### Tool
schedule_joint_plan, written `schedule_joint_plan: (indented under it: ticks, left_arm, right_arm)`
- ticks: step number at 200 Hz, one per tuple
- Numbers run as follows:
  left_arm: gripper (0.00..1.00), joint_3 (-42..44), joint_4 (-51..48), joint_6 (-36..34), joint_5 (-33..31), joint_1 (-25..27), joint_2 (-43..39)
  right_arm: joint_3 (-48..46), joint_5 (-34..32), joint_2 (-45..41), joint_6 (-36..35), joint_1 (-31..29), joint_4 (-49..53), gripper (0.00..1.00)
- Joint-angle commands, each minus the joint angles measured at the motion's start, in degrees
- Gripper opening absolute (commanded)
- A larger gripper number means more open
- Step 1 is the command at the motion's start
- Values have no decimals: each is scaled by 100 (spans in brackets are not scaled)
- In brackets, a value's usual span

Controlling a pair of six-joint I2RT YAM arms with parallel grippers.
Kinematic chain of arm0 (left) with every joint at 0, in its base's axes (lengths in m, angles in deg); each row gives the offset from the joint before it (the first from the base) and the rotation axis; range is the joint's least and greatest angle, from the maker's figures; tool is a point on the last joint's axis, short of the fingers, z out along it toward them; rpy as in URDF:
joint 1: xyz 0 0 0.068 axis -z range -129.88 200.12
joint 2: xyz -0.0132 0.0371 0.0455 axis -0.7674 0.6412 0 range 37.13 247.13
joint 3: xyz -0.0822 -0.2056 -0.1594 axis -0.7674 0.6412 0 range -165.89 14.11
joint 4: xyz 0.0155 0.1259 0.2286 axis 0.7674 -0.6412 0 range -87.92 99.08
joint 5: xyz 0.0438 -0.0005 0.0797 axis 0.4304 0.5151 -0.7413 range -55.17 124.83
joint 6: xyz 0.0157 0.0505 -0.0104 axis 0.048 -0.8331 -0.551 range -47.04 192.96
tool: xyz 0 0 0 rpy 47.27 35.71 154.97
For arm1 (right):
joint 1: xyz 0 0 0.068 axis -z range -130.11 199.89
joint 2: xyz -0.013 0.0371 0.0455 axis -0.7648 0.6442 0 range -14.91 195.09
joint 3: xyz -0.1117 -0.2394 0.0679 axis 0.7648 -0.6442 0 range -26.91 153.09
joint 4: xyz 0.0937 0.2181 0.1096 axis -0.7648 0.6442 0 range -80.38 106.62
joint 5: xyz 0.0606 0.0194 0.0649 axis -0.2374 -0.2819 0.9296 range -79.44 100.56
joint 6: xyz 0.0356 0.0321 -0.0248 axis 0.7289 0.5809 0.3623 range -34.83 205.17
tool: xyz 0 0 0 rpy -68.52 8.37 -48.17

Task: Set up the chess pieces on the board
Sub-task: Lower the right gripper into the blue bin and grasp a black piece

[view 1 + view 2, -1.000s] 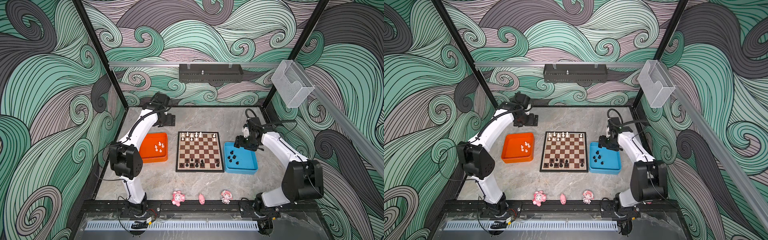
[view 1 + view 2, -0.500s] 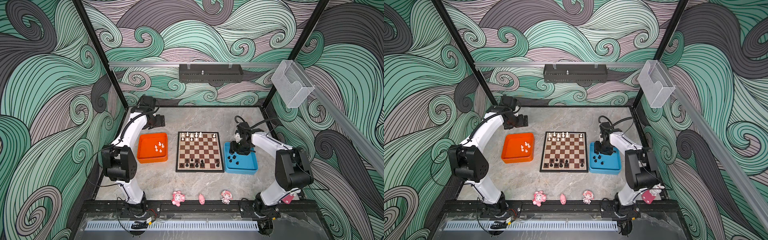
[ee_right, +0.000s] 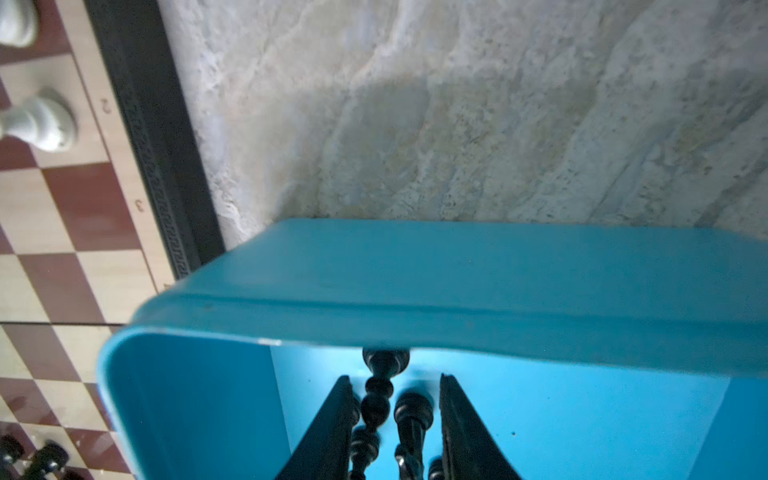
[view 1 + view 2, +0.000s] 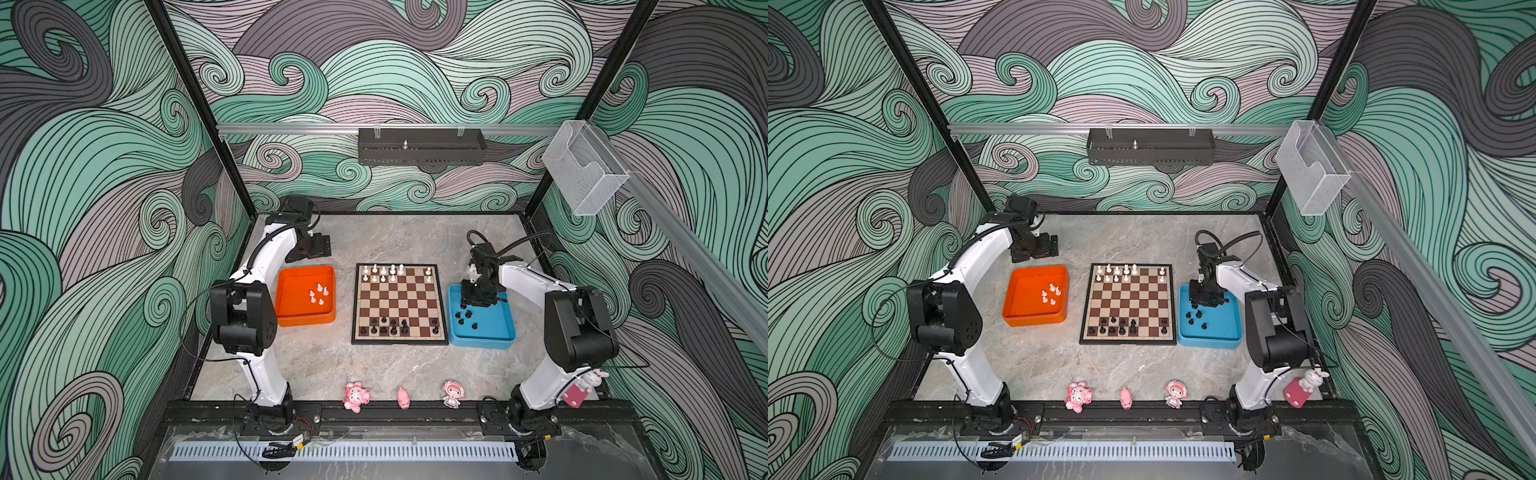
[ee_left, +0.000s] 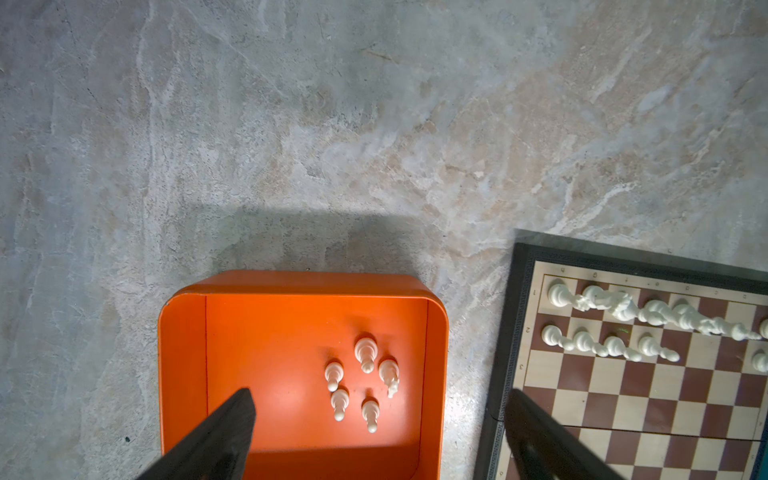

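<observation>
I am looking down on a grey stone bench [image 4: 399,241] carrying the board [image 4: 400,300] at its middle, with an orange tray [image 4: 297,309] on its left and a blue tray [image 4: 494,328] on its right. My left hand [image 4: 318,247] has been pulling back and is hanging wide open behind the orange tray, where five white chess pieces [image 5: 365,353] are lying. My right hand [image 3: 395,377] has been dropping into the blue tray, its jaws narrowing around two black chess pieces [image 3: 376,399]; I cannot tell whether they are gripping yet. Both ranks on the board are standing incomplete, so I am judging another black pick-up is starting
</observation>
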Motion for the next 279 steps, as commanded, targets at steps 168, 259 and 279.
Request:
schedule_joint_plan:
  ticks: [168,259,279]
  left_arm:
    - [96,-151,-129,55,165,-170,134]
    - [96,-156,-128,50,209,-180,148]
    - [96,-156,-134,57,209,-183,145]
  right_arm:
    - [227,22,124,72,-42,158,16]
    - [608,-170,-816,-178,-320,1106,13]
    - [802,-171,-1008,-153,-646,1338,13]
